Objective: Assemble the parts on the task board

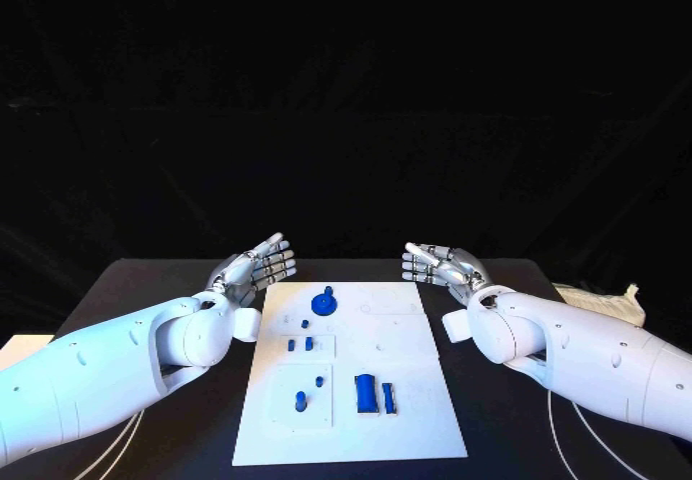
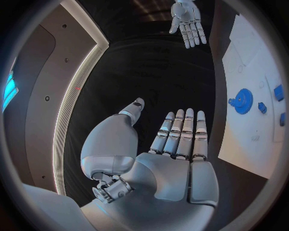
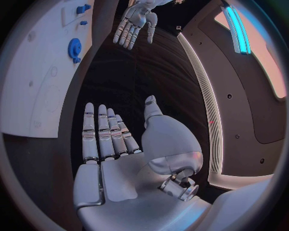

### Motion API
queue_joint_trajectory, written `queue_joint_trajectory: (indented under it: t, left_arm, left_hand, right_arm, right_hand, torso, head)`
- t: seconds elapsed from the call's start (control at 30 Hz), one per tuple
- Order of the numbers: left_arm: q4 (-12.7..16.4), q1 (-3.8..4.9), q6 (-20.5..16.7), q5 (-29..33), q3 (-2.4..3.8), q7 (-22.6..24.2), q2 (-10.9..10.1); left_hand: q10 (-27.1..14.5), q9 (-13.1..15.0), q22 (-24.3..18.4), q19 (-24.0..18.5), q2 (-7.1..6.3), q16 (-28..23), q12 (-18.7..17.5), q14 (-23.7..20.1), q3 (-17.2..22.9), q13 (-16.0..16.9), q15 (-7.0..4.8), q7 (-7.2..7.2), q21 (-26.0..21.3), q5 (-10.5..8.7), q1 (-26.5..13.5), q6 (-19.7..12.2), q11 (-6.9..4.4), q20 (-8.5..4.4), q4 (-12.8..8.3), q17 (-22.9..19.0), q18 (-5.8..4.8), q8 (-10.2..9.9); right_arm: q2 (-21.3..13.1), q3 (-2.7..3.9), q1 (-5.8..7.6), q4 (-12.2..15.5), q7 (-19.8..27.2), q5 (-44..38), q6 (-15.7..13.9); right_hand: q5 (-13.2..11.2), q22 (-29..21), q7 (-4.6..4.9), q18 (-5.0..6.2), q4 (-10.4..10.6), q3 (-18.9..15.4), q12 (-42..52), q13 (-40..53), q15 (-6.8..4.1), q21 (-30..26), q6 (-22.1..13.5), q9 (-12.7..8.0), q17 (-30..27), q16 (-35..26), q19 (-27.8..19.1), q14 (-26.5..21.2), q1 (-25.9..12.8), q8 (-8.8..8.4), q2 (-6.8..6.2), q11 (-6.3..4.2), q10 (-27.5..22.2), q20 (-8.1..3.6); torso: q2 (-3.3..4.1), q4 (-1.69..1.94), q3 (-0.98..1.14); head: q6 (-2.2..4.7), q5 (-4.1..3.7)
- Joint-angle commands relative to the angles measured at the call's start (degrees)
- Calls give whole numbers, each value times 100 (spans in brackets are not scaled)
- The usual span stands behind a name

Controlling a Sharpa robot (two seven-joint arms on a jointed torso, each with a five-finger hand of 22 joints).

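**Both hands flat and empty, either side of board's far end**

Head view: left hand [image 1: 257, 266] and right hand [image 1: 441, 265] hover over the black table [image 1: 144, 290] near the far corners of the task board [image 1: 411, 400], palms turned inward toward each other, fingers straight and slightly apart, nothing held. Neither touches the board. Board lies lengthwise btwn the two arms. On it: a blue gear [image 1: 323, 300] near the far end, small blue pegs [image 1: 300, 344] around mid-board, a larger blue block [image 1: 366, 393] w/ a thin blue bar [image 1: 388, 396] just beside it at the near end. Exact shapes of the small pieces hard to make out.

Left wrist view: left hand's [image 2: 175, 159] palm and straight fingers seen from behind, thumb out to the side, empty. Right hand [image 2: 188, 19] shows opposite, fingers extended. Board edge [image 2: 241, 130] w/ gear [image 2: 243, 100] visible; rest of board cut off by the rim.

Right wrist view: right hand [image 3: 120, 154] same pose, flat, fingers apart, empty. Left hand [image 3: 135, 21] opposite. Gear [image 3: 74, 47] and a few small blue pieces [image 3: 82, 8] on the board [image 3: 36, 86]; near-end parts cut off.
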Motion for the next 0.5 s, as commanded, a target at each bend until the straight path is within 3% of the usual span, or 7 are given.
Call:
queue_joint_trajectory:
  t: [0.03, 0.07, 0.13, 0.17, 0.2, 0.37, 0.5]
  left_arm:
    - [215, -15, -743, -195, 12, 246, -15]
    - [295, -19, -902, -229, 13, 286, -20]
    - [475, -29, -1259, -306, 16, 378, -34]
    - [612, -37, -1530, -364, 19, 448, -43]
    - [698, -42, -1701, -400, 20, 491, -50]
    - [1044, -61, -2386, -547, 26, 667, -75]
    - [1214, -70, -2724, -619, 29, 754, -87]
  left_hand:
    - [-1201, -64, -649, -931, 181, -253, -514, -1149, -507, -61, -424, -224, -66, -318, -1563, -1159, -583, -298, 5, -135, -264, -90]
    - [-1299, -64, -703, -1008, 181, -279, -514, -1243, -551, -61, -424, -241, -66, -318, -1692, -1256, -583, -321, 5, -135, -301, -90]
    - [-1465, -64, -793, -1137, 181, -313, -514, -1402, -621, -61, -424, -271, -66, -318, -1908, -1416, -583, -362, 5, -135, -300, -90]
    - [-1622, -64, -877, -1258, 181, -342, -514, -1550, -686, -61, -424, -697, -66, -318, -2111, -1565, -583, -401, 5, -135, -321, -90]
    - [-1704, -64, -922, -1323, 181, -364, -514, -1632, -721, -61, -424, -697, -66, -318, -2219, -1644, -583, -422, 5, -135, -361, -90]
    - [-2071, -64, -1121, -1611, 181, -802, -514, -1984, -875, -61, -424, -697, -66, -318, -2698, -2001, -583, -512, 5, -135, -395, -90]
    - [-2309, -64, -1248, -1787, 181, -802, -514, -2208, -975, -61, -424, -697, -66, -318, -3005, -2228, -583, -929, 5, -135, -799, -90]
  right_arm:
    - [-40, -99, 96, 325, 413, 477, -734]
    - [-61, -150, 136, 448, 488, 580, -892]
    - [-105, -258, 220, 707, 647, 796, -1226]
    - [-134, -329, 275, 877, 750, 937, -1445]
    - [-151, -372, 308, 980, 813, 1023, -1577]
    - [-216, -530, 431, 1360, 1045, 1339, -2067]
    - [-240, -589, 476, 1501, 1131, 1457, -2248]
  right_hand:
    - [-91, -218, -217, -244, -16, 228, -79, -400, -90, -261, -1113, -542, -251, -220, -1244, -1346, -1798, -73, -192, -371, -1306, -226]
    - [-91, -218, -235, -300, -16, 245, -79, -400, -90, -283, -1206, -542, -272, -220, -1347, -1458, -1947, -73, -602, -371, -1415, -244]
    - [-91, -218, -266, -299, -16, 271, -79, -400, -90, -319, -1360, -542, -307, -220, -1519, -1644, -2194, -73, -602, -371, -1594, -275]
    - [-91, -218, -679, -299, -16, 298, -79, -400, -90, -352, -1502, -542, -339, -220, -1677, -1815, -2423, -73, -602, -371, -1760, -303]
    - [-91, -218, -679, -348, -16, 714, -79, -400, -90, -373, -1583, -542, -358, -220, -1769, -1915, -2555, -73, -602, -371, -1858, -708]
    - [-91, -218, -679, -361, -16, 714, -79, -400, -90, -820, -1918, -542, -788, -220, -2144, -2321, -3097, -73, -602, -371, -2257, -708]
    - [-91, -218, -679, -792, -16, 714, -79, -400, -90, -820, -2140, -542, -788, -220, -2391, -2588, -3454, -73, -602, -371, -2512, -708]
  torso:
    - [-45, 27, 174]
    - [-50, 30, 194]
    - [-58, 35, 225]
    - [-61, 36, 236]
    - [-61, 37, 239]
    - [-61, 37, 240]
    - [-61, 37, 240]
  head:
    - [204, 97]
    - [233, 111]
    - [277, 132]
    - [294, 140]
    - [299, 142]
    - [299, 142]
    - [299, 142]
